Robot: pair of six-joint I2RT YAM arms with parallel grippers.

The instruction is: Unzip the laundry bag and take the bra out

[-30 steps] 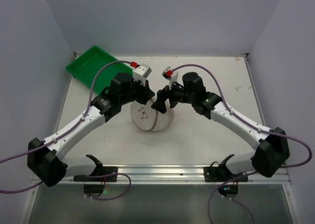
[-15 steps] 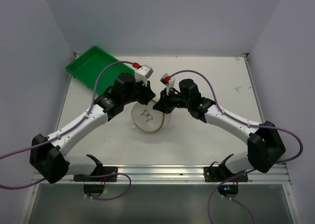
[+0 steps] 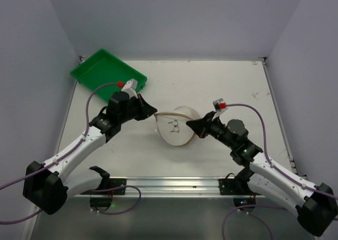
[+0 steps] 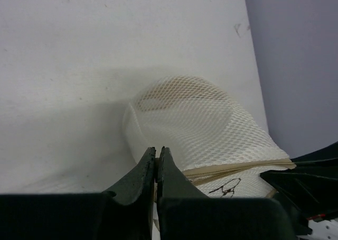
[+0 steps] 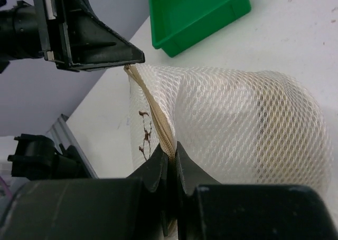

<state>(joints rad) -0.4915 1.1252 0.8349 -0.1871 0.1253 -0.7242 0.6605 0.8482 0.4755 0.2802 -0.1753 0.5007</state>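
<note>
The small cream-white cylindrical mesh laundry bag [image 3: 182,113] is held up above the middle of the white counter [image 3: 232,87], lid [image 3: 177,134] toward the near edge, left gripper [image 3: 153,112] and right gripper [image 3: 190,125] each clamped on opposite sides of its zip rim [image 5: 157,116].

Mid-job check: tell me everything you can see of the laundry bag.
The laundry bag is a small cream-white mesh cylinder held tilted above the table, its round flat lid with a black bra drawing facing up toward the arms. A tan zip band rings the rim. The left gripper and right gripper are each shut on that band, on opposite sides.
</note>
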